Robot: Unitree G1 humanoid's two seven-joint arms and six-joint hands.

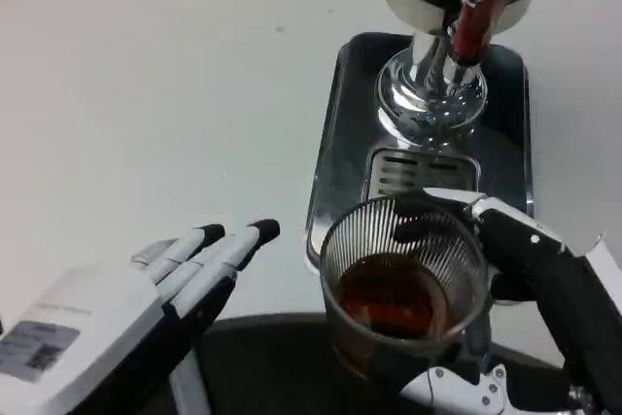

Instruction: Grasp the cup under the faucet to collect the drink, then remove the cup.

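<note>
right hand (530,279) grips the ribbed glass cup (403,284), holding dark drink, clear of the faucet (466,31) near the tray's (335,143) front edge; a tilt risks spilling. left hand (165,289) is held open above the bench (146,94).

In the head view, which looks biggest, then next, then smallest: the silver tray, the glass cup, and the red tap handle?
1. Silver tray: takes up the most picture.
2. Glass cup, gripped by the right hand: smaller, though it sits nearer the camera, which makes it look bigger.
3. Red tap handle: clearly the smallest.
</note>
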